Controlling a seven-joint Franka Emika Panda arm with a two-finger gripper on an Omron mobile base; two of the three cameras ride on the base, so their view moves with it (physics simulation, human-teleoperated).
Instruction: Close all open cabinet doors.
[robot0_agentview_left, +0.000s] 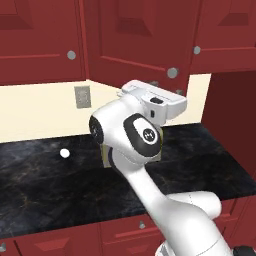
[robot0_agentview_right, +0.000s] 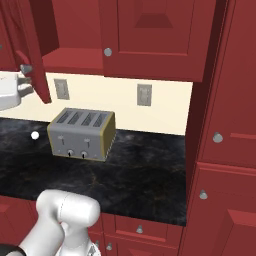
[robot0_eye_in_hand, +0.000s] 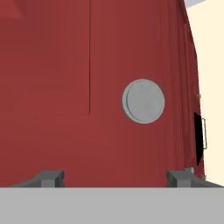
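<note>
Close before the hand camera, the open cabinet door (robot0_eye_in_hand: 87, 87) swings out over the counter (robot0_agentview_right: 145, 175), its knob (robot0_eye_in_hand: 143, 101) ahead of the gripper (robot0_eye_in_hand: 116, 177); jaws apart, gripping nothing; an off-centre push could glance off, leaving it ajar.

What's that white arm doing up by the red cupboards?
The robot arm is working on an open cabinet door above the black counter. Its hand is raised right up to the door, with the fingers spread apart either side below the round grey knob. The door stands swung out from the wall. A toaster sits on the counter nearby.
</note>
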